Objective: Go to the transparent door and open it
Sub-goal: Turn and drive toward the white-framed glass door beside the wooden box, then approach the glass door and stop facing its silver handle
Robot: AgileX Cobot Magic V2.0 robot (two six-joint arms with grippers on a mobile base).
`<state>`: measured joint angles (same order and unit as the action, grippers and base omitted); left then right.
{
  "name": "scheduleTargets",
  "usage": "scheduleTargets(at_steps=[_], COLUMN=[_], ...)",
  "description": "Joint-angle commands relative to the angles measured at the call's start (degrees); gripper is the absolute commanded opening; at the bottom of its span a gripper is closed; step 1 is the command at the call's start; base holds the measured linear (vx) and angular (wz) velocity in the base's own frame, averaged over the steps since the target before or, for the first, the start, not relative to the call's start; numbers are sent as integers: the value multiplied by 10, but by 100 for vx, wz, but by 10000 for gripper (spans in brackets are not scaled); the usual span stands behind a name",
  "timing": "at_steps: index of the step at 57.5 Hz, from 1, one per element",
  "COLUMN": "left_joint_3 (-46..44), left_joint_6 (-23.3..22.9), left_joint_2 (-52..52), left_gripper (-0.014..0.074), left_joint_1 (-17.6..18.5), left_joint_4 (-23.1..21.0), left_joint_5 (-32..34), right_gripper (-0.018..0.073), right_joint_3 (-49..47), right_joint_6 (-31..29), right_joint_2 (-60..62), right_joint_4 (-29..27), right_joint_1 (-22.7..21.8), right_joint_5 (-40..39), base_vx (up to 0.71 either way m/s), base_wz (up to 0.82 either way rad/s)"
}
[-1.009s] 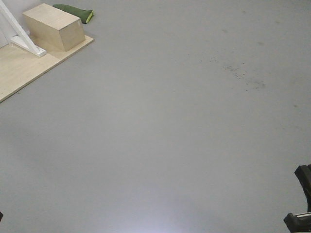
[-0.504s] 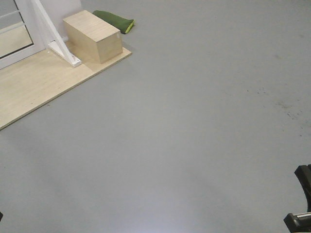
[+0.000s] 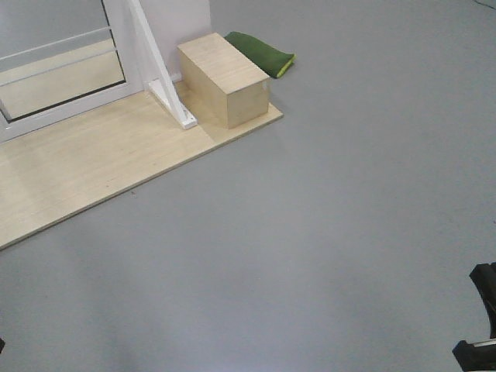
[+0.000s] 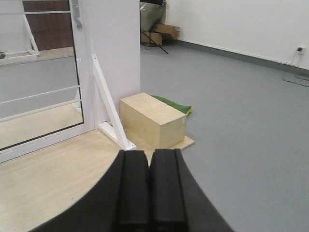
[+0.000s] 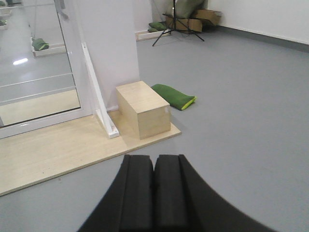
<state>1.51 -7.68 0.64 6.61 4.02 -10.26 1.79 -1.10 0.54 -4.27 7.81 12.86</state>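
Observation:
The transparent door [image 3: 62,74] is a glass panel in a white frame with thin white bars, at the top left of the front view. It also shows in the left wrist view [image 4: 43,104] and the right wrist view [image 5: 38,79]. The lower end of a grey handle [image 4: 77,18] shows on its right stile, also in the right wrist view [image 5: 61,10]. My left gripper [image 4: 149,157] is shut and empty, well short of the door. My right gripper [image 5: 154,160] is shut and empty, also far from it.
A white post with a slanted brace [image 3: 159,77] stands right of the door on a light wooden platform [image 3: 85,170]. A wooden box [image 3: 225,77] sits at the platform's right end, with a green bag [image 3: 260,53] behind it. Grey floor lies all around.
The platform, box and bag have shifted right and down in the front view. The glass door has come into view at the top left.

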Motion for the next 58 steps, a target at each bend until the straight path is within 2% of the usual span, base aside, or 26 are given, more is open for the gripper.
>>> scheduleTargets(at_steps=[1, 35, 58], left_joint_3=[18, 18, 18], left_joint_6=[-2, -2, -2], left_joint_2=[8, 8, 8], left_gripper=[3, 3, 3], left_joint_1=[-1, -1, -1], left_joint_4=[-2, -2, -2], left_joint_5=[46, 46, 46], right_gripper=[2, 2, 2], right_joint_3=[7, 7, 7], right_joint_6=[-2, -2, -2], right_joint_2=[8, 8, 8], right_joint_4=[1, 1, 1], right_joint_1=[-4, -4, -4], right_joint_5=[-45, -46, -46], base_vx=[54, 56, 54], base_wz=[39, 47, 19])
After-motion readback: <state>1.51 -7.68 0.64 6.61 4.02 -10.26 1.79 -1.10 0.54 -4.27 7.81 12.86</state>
